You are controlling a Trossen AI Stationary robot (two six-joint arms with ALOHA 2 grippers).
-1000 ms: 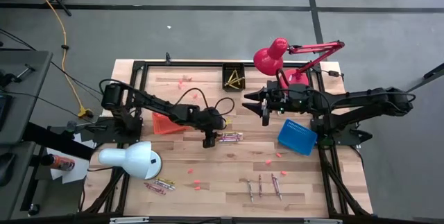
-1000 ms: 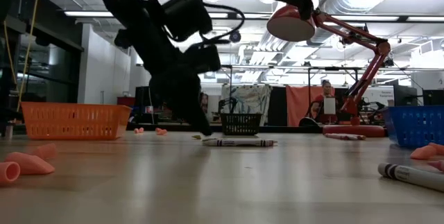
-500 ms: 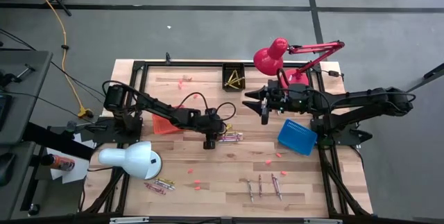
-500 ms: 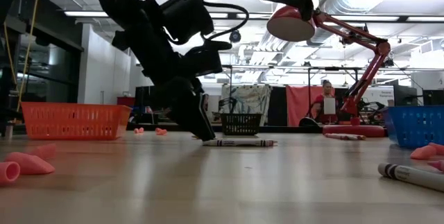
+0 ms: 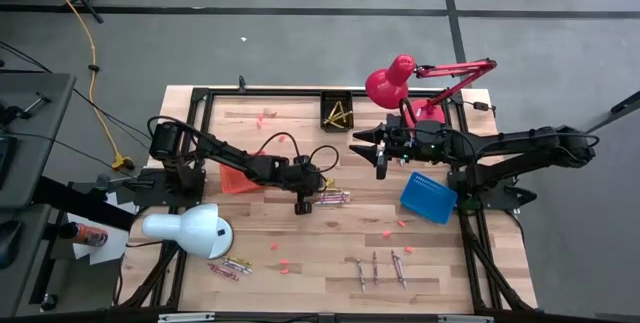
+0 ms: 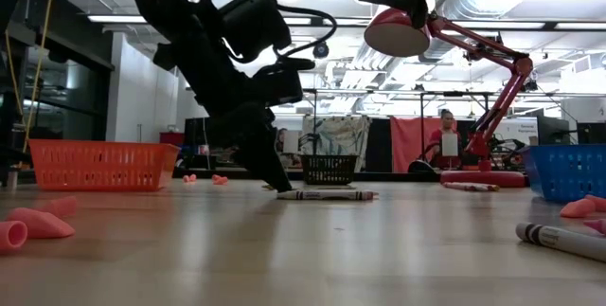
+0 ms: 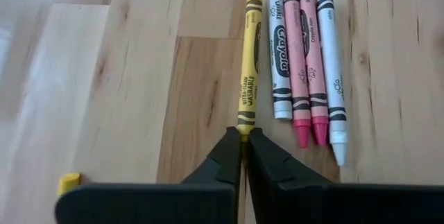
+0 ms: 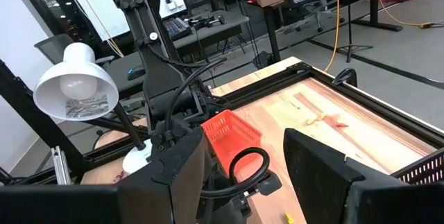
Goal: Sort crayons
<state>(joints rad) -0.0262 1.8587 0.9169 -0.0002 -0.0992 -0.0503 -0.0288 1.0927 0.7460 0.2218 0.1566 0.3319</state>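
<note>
A pale wooden worktop (image 5: 300, 238) carries an orange basket (image 5: 238, 178) left of centre, a tilted blue basket (image 5: 428, 197) to the right and a small black bin (image 5: 337, 111) at the far edge. A white lamp (image 5: 187, 230) stands at the near left corner, and a pink-red lamp (image 5: 392, 81) on a jointed arm reaches in from the far right. Small pink crumbs (image 5: 284, 263) lie scattered over the boards. In the low view, a person (image 6: 442, 137) in red stands far back in the room.

A bunch of crayons (image 5: 331, 199) lies mid-tabletop (image 5: 300, 243); more crayons (image 5: 380, 268) near the front edge; one basket (image 5: 429, 197) toward the right edge.
</note>
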